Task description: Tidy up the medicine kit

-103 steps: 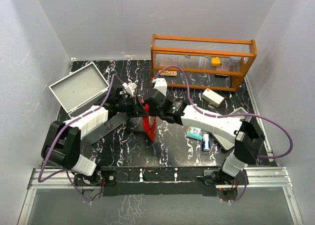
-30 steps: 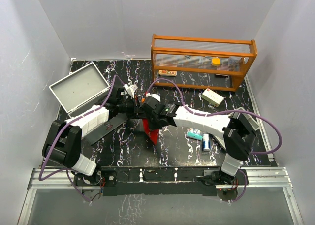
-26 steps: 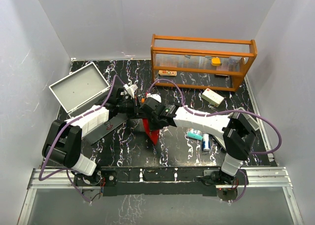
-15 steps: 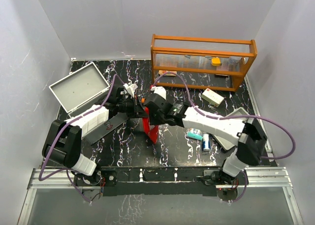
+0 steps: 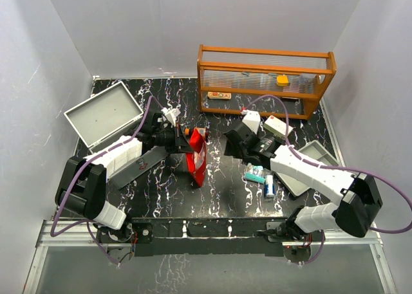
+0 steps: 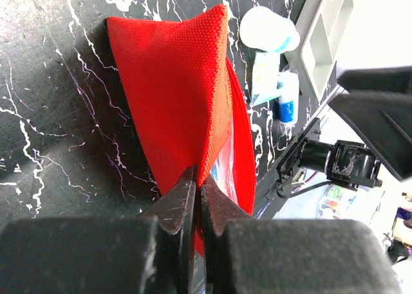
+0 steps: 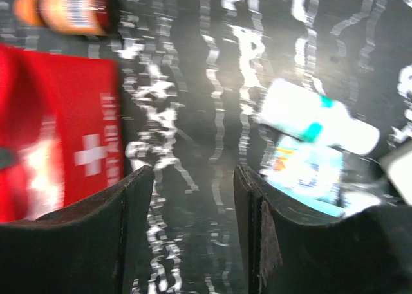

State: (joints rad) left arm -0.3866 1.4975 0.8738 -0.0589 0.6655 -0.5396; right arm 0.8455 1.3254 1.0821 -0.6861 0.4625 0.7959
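Observation:
The red first-aid pouch point(image 5: 196, 156) stands on the black marbled table, its mouth spread open. My left gripper point(image 5: 179, 140) is shut on the pouch's upper edge; in the left wrist view the red fabric point(image 6: 187, 101) is pinched between the fingertips of that gripper point(image 6: 198, 191). My right gripper point(image 5: 238, 139) hovers to the right of the pouch, open and holding nothing. Through its wrist camera that gripper point(image 7: 193, 204) has bare table between its fingers, the pouch point(image 7: 51, 133) at the left and a white bottle with a teal band point(image 7: 318, 117) at the right.
A teal-and-white box point(image 5: 255, 174) and a small blue-white tube point(image 5: 270, 187) lie right of the pouch. An orange bottle point(image 7: 71, 11) lies behind it. A white box point(image 5: 278, 126), the orange shelf point(image 5: 265, 80), a grey case point(image 5: 103, 114) and a grey tray point(image 5: 309, 162) ring the area.
My right gripper was shut at the pouch's mouth; it has opened and drawn back to the right. The left gripper has kept its hold on the pouch.

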